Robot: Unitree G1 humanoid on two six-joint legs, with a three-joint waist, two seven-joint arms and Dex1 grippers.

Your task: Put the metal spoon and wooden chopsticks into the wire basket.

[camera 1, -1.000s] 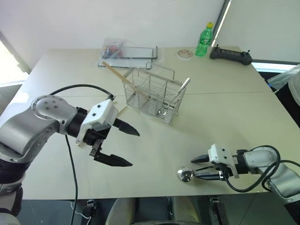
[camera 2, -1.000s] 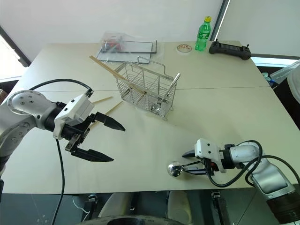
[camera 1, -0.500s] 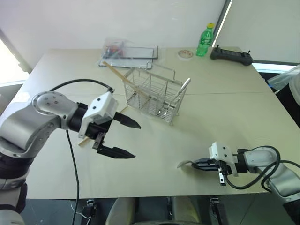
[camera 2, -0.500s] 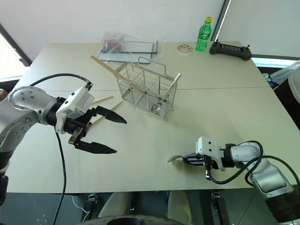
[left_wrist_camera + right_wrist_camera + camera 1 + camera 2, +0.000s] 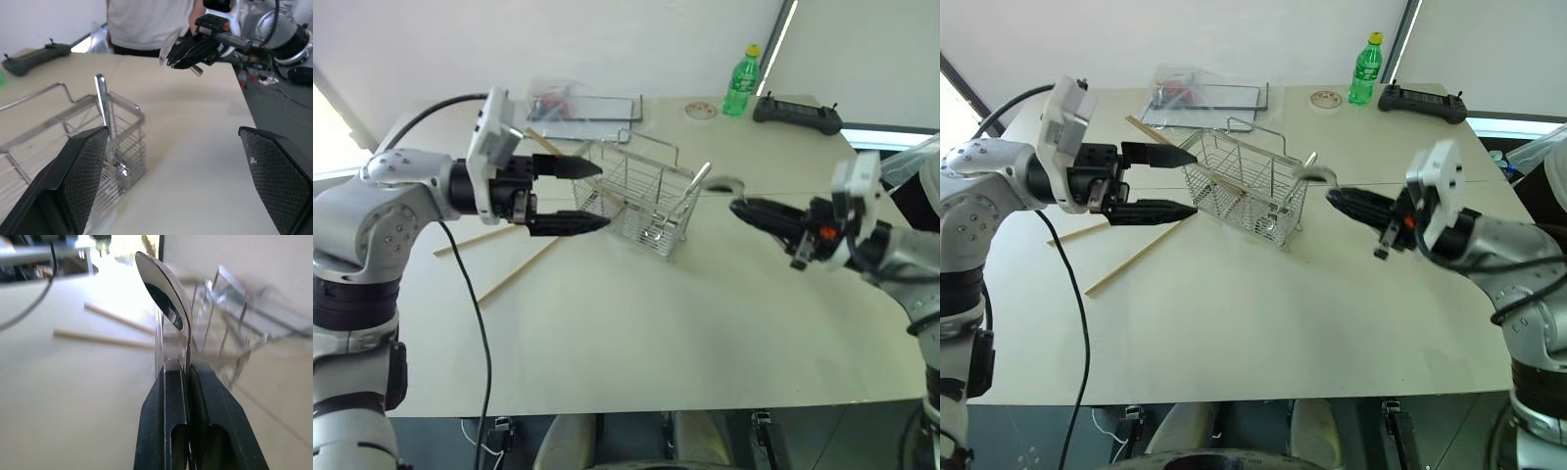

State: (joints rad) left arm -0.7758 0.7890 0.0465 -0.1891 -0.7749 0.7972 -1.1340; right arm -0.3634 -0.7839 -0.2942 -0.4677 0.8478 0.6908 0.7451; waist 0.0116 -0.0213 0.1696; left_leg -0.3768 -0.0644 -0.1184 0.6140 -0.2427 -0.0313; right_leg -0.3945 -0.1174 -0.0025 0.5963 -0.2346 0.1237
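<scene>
My right gripper (image 5: 737,206) is shut on the handle of a metal spoon (image 5: 724,183) and holds it in the air just right of the wire basket (image 5: 636,196). The wrist view shows the spoon's bowl (image 5: 164,293) standing up from the closed fingers (image 5: 168,431). Another spoon (image 5: 697,184) leans inside the basket, along with one wooden chopstick (image 5: 556,155). Two chopsticks (image 5: 475,240) (image 5: 519,269) lie on the table to the basket's left. My left gripper (image 5: 603,196) hovers open at the basket's left side, nothing between its fingers.
At the table's far edge are a clear tray (image 5: 597,108) with a plastic bag, a small round dish (image 5: 699,113), a green bottle (image 5: 740,83) and a black controller (image 5: 796,111). A person in a white shirt (image 5: 146,19) stands by the table's right side.
My right gripper shut on the spoon near the table's front edge and lifted it up to beside the basket. My left gripper rose toward the basket's left side, staying open.
</scene>
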